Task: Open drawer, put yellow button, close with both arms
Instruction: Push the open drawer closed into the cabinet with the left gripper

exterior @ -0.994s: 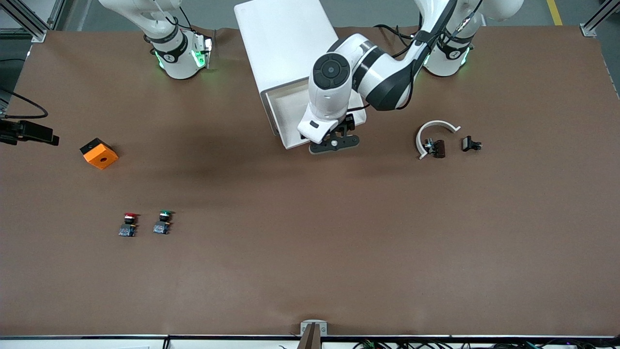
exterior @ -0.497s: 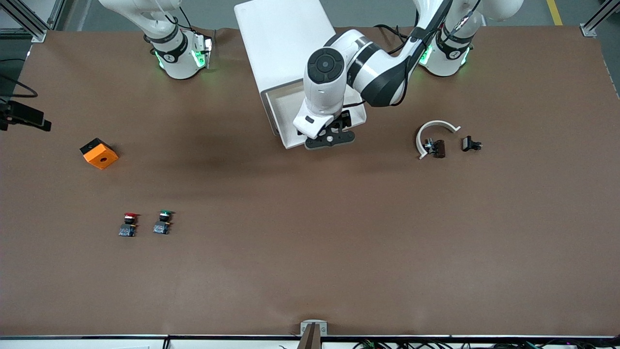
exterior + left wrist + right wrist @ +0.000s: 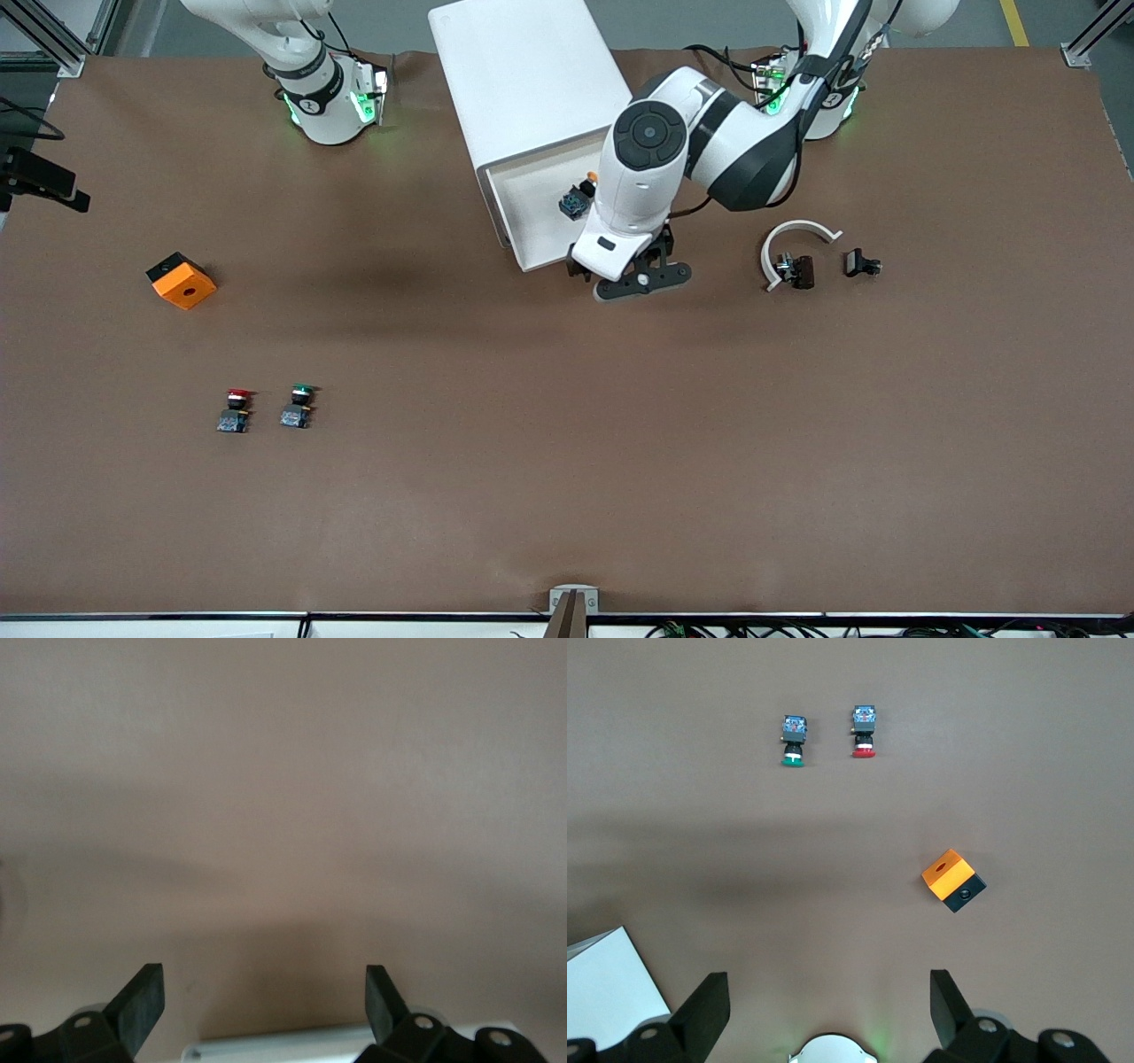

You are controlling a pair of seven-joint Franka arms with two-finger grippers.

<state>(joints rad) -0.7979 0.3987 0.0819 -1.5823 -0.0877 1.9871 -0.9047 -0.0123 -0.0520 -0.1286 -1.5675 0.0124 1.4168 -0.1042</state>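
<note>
The drawer (image 3: 530, 193), uppermost in the white cabinet (image 3: 523, 80), stands pulled out. The yellow button (image 3: 578, 200) lies in its tray on the side toward the left arm's end, partly hidden by the left arm. My left gripper (image 3: 641, 278) hangs open and empty over the table, just off the drawer front's corner; in the left wrist view its fingers (image 3: 142, 997) frame bare table, with the drawer's white edge (image 3: 354, 1041) close below them. My right gripper (image 3: 828, 992) waits open and empty, high over the table, at the very edge of the front view.
A red-capped button (image 3: 236, 409) and a green-capped button (image 3: 297, 406) stand together toward the right arm's end, nearer the front camera. An orange box (image 3: 182, 280) sits farther back. A white curved piece (image 3: 797, 232) and small black parts (image 3: 861, 263) lie toward the left arm's end.
The left arm has swung off the drawer tray toward its own end and out past the drawer front, uncovering the yellow button in the tray. The right arm's base has not moved.
</note>
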